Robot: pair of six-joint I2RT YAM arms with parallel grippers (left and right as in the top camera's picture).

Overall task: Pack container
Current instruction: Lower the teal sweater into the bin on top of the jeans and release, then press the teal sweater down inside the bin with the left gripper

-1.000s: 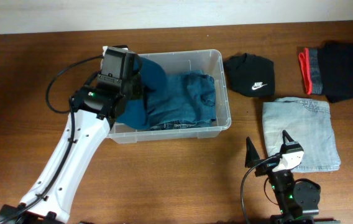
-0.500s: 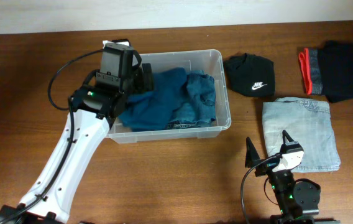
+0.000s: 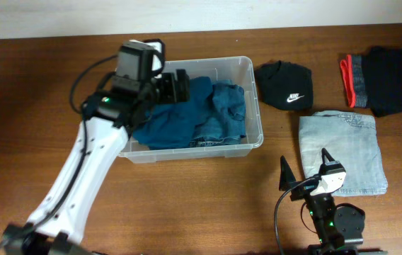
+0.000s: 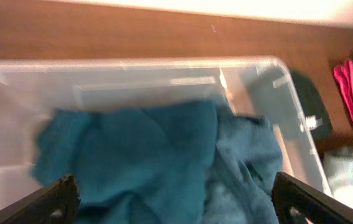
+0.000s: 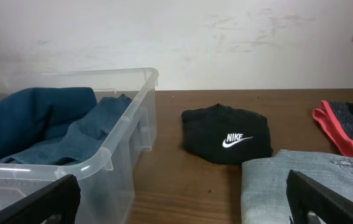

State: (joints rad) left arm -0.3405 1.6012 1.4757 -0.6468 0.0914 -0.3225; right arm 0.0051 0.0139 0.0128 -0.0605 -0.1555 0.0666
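The container (image 3: pixel 255 106) is a clear plastic bin at the table's middle. Inside it a teal cloth (image 3: pixel 176 117) lies spread on the left, beside folded blue jeans (image 3: pixel 228 113) on the right. My left gripper (image 3: pixel 175 86) hovers open over the bin's back left part, holding nothing. In the left wrist view its gripper (image 4: pixel 176 205) is wide apart above the teal cloth (image 4: pixel 139 149), not touching it. My right gripper (image 3: pixel 305 170) stands open near the table's front edge, empty, with the container (image 5: pixel 111 152) to its left in the right wrist view.
A black Nike beanie (image 3: pixel 284 85) lies right of the bin. Folded light denim (image 3: pixel 342 152) lies beside the right gripper. A black garment with a red and grey band (image 3: pixel 381 79) is at the back right. The left arm crosses the table's left front.
The left gripper opened and let go of the teal cloth, which dropped and spread in the bin. The gripper then rose and shifted towards the back. The right arm stayed still.
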